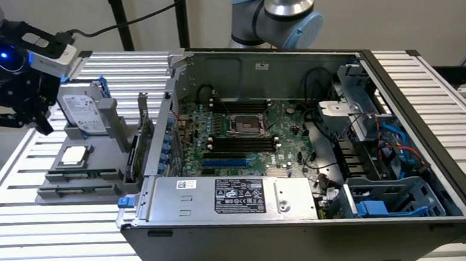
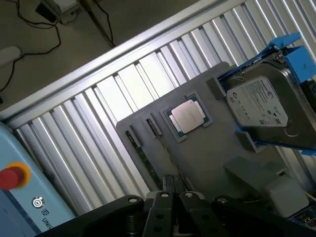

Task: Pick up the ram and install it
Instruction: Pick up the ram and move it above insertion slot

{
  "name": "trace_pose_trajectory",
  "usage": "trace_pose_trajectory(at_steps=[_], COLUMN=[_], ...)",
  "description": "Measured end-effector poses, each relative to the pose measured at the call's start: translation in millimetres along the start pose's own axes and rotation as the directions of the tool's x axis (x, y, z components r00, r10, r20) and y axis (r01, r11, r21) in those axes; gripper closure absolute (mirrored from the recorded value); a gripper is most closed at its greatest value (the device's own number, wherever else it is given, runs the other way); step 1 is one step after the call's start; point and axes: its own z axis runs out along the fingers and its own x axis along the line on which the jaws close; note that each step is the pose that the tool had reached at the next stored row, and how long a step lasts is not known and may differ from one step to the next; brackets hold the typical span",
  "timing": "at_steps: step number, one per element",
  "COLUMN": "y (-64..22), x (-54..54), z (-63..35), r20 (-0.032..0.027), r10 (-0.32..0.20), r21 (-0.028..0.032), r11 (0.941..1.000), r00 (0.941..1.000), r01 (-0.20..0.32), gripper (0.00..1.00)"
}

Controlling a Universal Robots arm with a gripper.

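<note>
At the exterior view's far left the claw hangs pinched shut and empty above the desk; the ram lies below it, slightly toward that view's right, set in a slot of the grey holder, long axis running left-to-right, well apart from the motherboard's black slots further right

The slatted metal bench carries an open computer case; a grey parts holder lies just beside the case.
</note>
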Motion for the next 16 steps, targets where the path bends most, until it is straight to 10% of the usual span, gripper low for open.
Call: trace_pose_trajectory(at_steps=[7,16], y=[-0.4,-0.9], x=[0.1,0.3], z=[6.7,17.1], r20=[-0.0059,-0.0146], r10=[-0.126,-0.282], r21=[-0.0028,-0.0062], r11=[0.9920,0.9594], r00=[0.9920,0.9593], r01=[0.126,0.282], gripper=[0.89,0.89])
